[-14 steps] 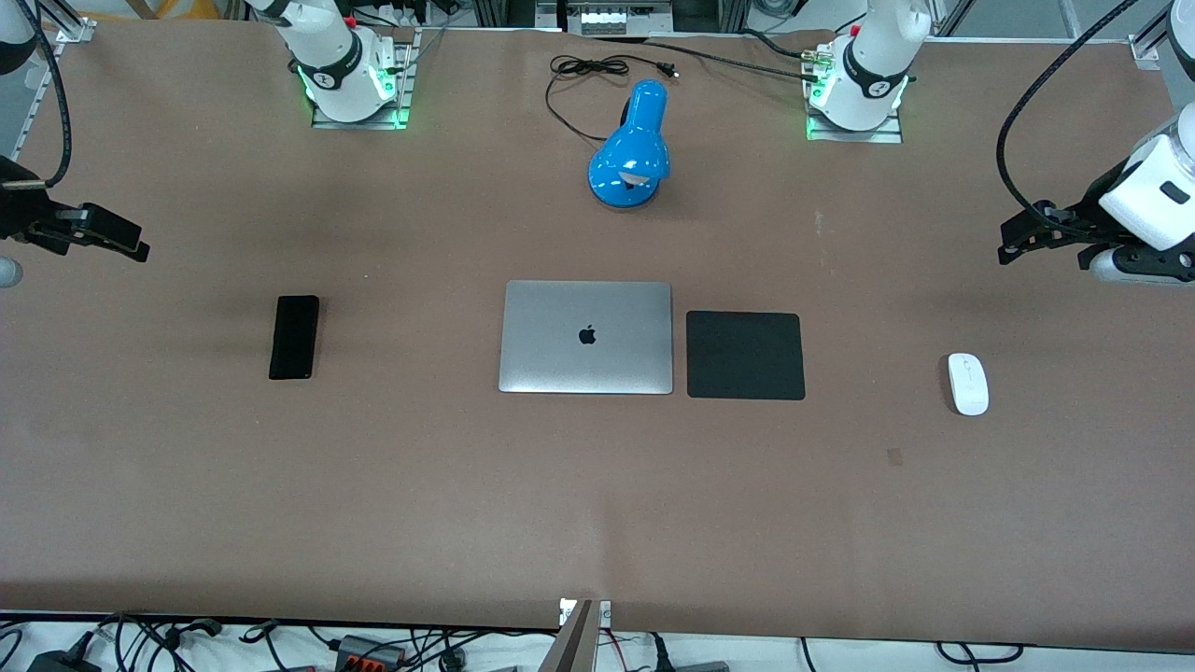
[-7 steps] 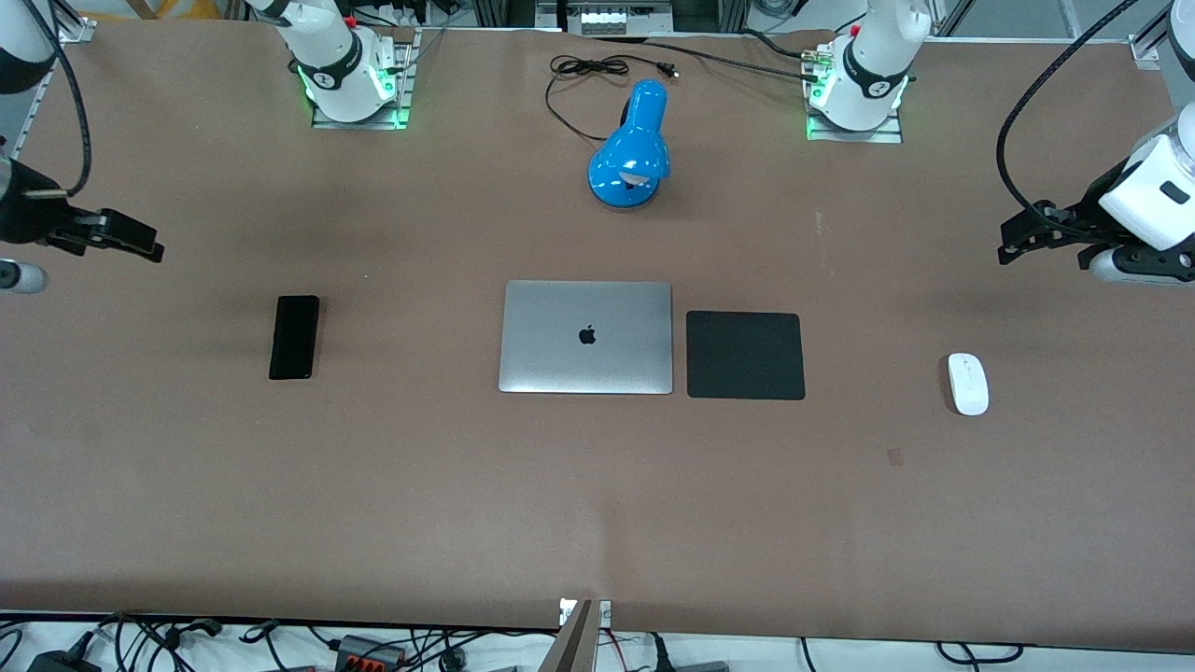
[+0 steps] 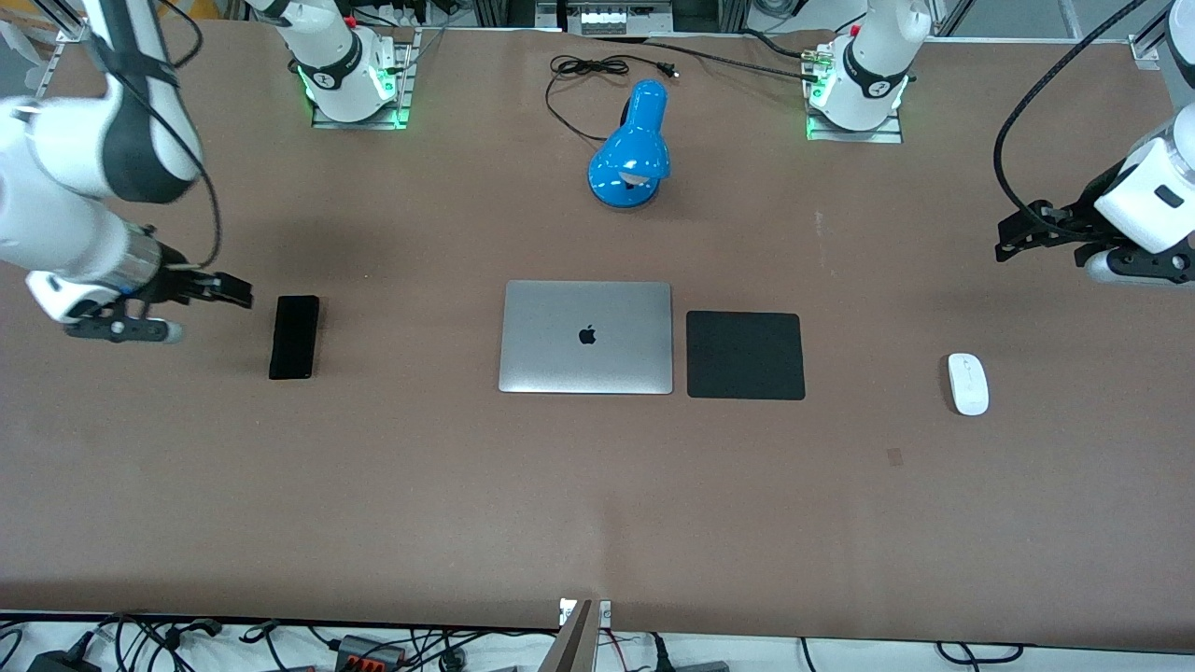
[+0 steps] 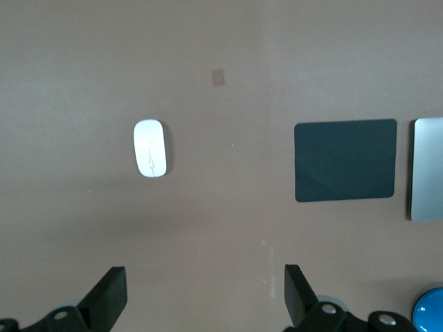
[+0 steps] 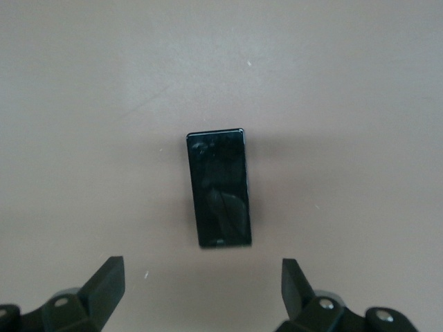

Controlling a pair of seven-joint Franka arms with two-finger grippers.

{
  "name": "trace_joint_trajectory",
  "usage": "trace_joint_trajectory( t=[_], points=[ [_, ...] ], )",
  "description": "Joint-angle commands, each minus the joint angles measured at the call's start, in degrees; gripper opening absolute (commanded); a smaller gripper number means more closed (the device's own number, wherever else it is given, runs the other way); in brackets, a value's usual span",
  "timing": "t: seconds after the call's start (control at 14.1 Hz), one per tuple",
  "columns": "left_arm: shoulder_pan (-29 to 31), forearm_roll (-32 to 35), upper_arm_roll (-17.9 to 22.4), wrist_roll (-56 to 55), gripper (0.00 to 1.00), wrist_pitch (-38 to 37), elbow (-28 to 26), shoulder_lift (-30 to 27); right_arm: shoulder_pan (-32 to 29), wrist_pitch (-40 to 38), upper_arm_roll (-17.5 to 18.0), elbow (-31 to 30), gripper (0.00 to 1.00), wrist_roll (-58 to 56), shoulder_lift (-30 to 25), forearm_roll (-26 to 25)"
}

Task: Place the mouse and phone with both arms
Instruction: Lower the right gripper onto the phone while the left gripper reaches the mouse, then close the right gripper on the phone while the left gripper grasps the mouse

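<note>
The black phone [image 3: 294, 337] lies flat on the brown table toward the right arm's end. It also shows in the right wrist view [image 5: 218, 188]. My right gripper [image 3: 229, 291] is open and empty over bare table just beside the phone; its open jaws show in its own view [image 5: 201, 266]. The white mouse [image 3: 968, 384] lies toward the left arm's end and shows in the left wrist view [image 4: 150, 149]. My left gripper [image 3: 1013, 238] is open and empty over bare table, well apart from the mouse, with its jaws spread wide [image 4: 204, 273].
A closed silver laptop [image 3: 586, 337] lies mid-table with a black square mouse pad [image 3: 745, 356] beside it, toward the mouse. A blue desk lamp [image 3: 632, 149] with a black cord stands nearer the robot bases. The pad [image 4: 345, 160] also shows in the left wrist view.
The right arm has swung in from the table's end, bringing its gripper close beside the phone. The left arm has barely moved. The phone and mouse have not moved.
</note>
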Motion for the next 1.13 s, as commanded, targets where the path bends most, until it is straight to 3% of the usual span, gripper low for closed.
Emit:
trace_joint_trajectory(
  t=[0.0,0.14,0.28,0.57,0.85,1.06],
  points=[
    [0.48,-0.70,0.61,-0.04,1.00,-1.23,1.17,4.19,0.25,10.67,-0.04,-7.60,1.00,-1.33,0.54,0.71],
    [2.06,-0.61,0.70,0.14,1.00,-3.25,0.38,7.52,0.25,14.19,-0.04,-7.61,1.00,-3.08,4.14,0.10],
    [4.70,-0.44,0.70,0.31,1.00,-0.20,0.38,11.64,0.16,18.24,-0.04,-7.43,1.00,-8.86,8.19,0.01],
    [7.34,0.35,0.70,6.81,1.00,15.69,-1.46,18.60,0.16,22.47,-0.12,-7.34,1.00,-12.41,12.59,0.01],
    [10.06,0.35,0.70,12.09,1.00,30.20,-5.85,23.35,0.25,22.57,-0.21,-7.34,1.00,-13.11,13.65,0.01],
    [10.16,0.35,0.61,13.40,1.00,41.61,-12.43,24.15,0.25,22.65,-0.30,-7.34,1.00,-13.11,14.62,0.01]
  ],
)
